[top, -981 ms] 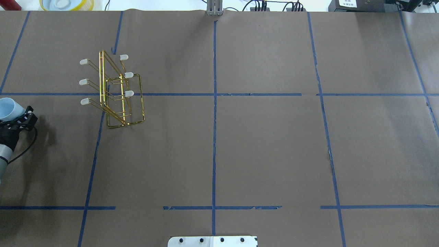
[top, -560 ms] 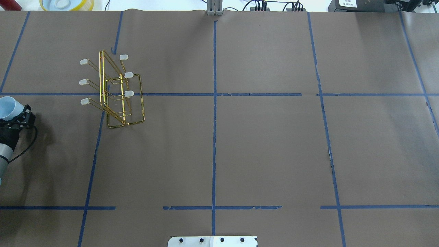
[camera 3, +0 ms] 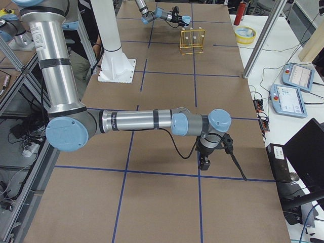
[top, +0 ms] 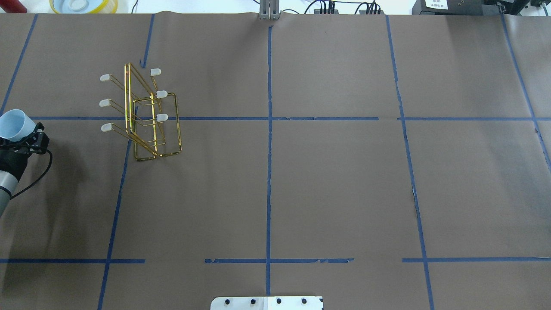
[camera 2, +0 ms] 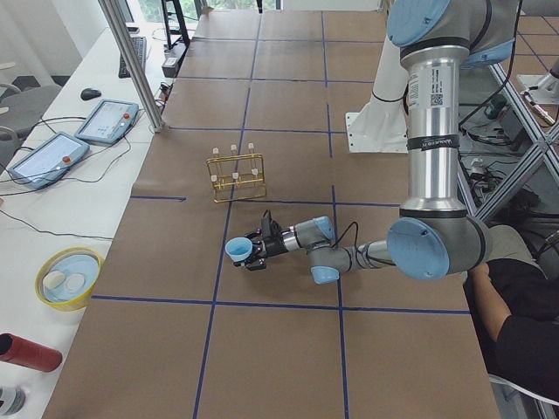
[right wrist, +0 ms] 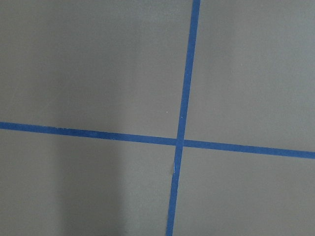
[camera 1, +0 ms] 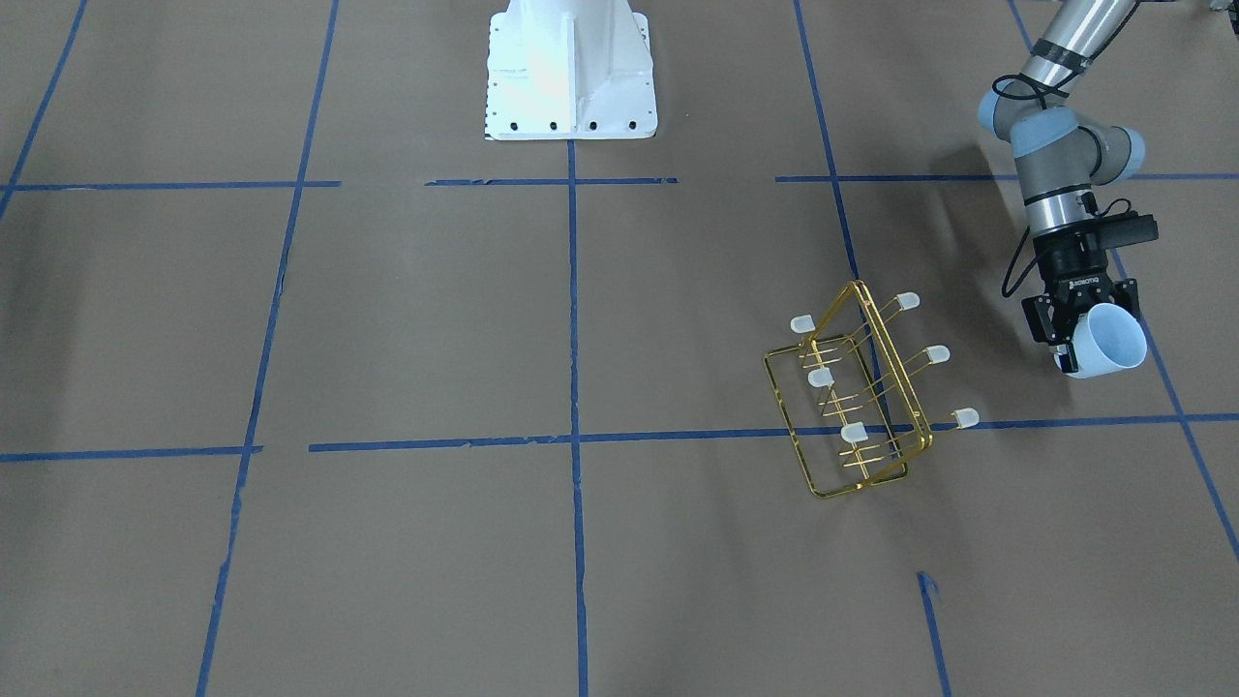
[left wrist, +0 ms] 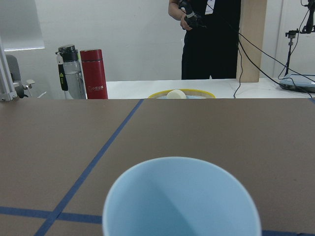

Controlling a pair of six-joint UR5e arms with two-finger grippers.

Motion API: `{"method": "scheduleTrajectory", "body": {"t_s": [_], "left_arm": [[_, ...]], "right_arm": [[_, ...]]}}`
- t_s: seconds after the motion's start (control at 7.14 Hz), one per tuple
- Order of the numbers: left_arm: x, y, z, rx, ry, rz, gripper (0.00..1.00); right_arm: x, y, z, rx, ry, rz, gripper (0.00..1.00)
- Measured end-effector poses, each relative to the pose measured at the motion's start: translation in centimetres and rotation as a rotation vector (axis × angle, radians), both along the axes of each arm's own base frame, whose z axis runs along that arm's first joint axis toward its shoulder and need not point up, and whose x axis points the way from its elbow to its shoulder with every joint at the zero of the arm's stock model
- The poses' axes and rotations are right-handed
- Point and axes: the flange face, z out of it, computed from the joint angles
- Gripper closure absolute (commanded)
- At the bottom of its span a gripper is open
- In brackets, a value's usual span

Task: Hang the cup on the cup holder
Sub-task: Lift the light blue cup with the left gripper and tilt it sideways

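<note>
left claw (camera 1: 1081, 327) grips the cup (camera 1: 1110, 342) at the front view's right edge. the rack (camera 1: 891, 363) stands apart, left of it, three capped prongs (camera 1: 937, 354) facing it. right claw (camera 3: 205, 163): opening cannot be told.

I see the cup (camera 1: 1111, 344) as smooth pale-blue plastic with a soft, low sheen. The cup holder (camera 1: 861, 397) looks like thin, glossy gold metal wire, its prong caps (camera 1: 936, 354) dull whitish plastic. The table (camera 1: 387, 319) wears matt brown paper crossed by blue tape (camera 1: 572, 290). The left arm (camera 1: 1050, 189) reads as satin grey metal.
</note>
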Motion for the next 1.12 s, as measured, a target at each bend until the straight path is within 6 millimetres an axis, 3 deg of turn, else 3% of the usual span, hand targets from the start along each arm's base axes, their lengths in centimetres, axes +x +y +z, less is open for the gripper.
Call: {"method": "scheduleTrajectory", "body": {"t_s": [0.56,1.12], "left_arm": [[-2.4,-1.3,-6.3,0.154,-0.27,0.161,1.0],[-3.4,-1.1,-8.7,0.27,-0.67,0.274,1.0]], "right_arm": [[0.0,0.0,0.0,0.0,0.0,0.0,0.0],[0.0,0.0,0.0,0.0,0.0,0.0,0.0]]}}
